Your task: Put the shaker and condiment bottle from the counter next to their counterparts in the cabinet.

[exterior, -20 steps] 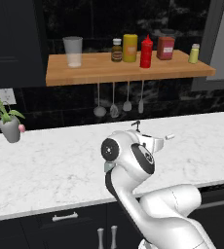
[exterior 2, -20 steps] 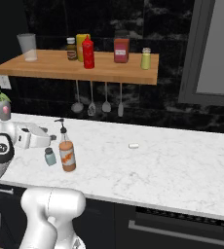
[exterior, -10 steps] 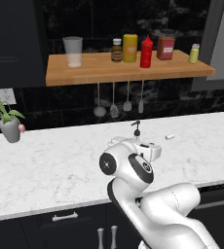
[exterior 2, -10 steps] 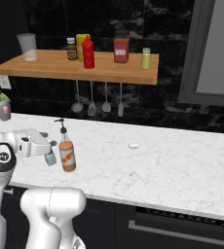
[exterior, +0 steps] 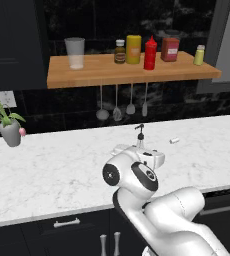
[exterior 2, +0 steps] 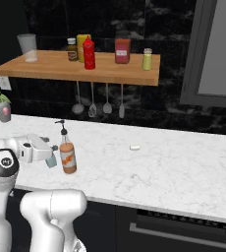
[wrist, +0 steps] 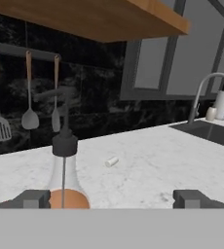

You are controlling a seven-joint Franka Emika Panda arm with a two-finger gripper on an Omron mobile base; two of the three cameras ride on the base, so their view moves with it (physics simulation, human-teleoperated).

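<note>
Left base view: your hand (exterior: 148, 156) sits low over the desk (exterior: 57, 165), tucked behind the arm's own joints. The condiment bottle's (exterior: 140, 137) black pump top pokes up just beyond it at 12 o'clock. The cabinet (exterior: 102, 74) is high above, carrying the red squeeze bottle (exterior: 149, 53), the yellow cylindrical bottle (exterior: 133, 49) and the yellow-green shaker (exterior: 199, 55).

Right base view: the hand (exterior 2: 47, 154) reaches toward 3 o'clock. The shaker (exterior 2: 51, 161) lies right at its tip. You cannot tell from here whether the fingers are touching it. The condiment bottle (exterior 2: 67, 152) stands upright just beside the shaker, farther toward 3 o'clock. A small white bit (exterior 2: 134, 147) lies well apart on the desk.

Hand view: your fingertips (wrist: 32, 198) stand wide apart, holding nothing. The condiment bottle (wrist: 65, 160) rises near the 9 o'clock fingertip, its long axis vertical, not centred in the gap.

Key relation: the bottle lies dead ahead but offset toward 9 o'clock, so you would probably need to shift that way before closing.
</note>
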